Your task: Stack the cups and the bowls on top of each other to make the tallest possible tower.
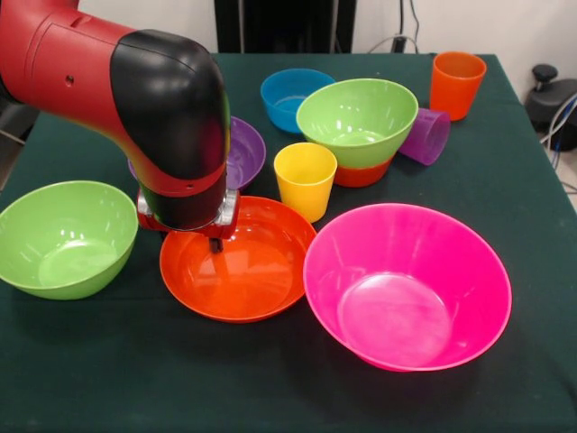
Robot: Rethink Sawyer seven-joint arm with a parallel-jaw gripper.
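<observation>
While dipping into the large orange bowl (239, 262) at centre-left, hanging low with gripper (215, 244) mostly hidden, so impossible telling wide or narrow. Sitting upper centre: green bowl (357, 120) nesting on small orange bowl (362, 173), starting the tower. Waiting lower right, huge pink bowl (407, 285).

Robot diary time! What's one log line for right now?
arm: over large orange bowl | gripper: at its rim, fingers hidden | green bowl sits in small orange bowl | purple cup lying down
</observation>
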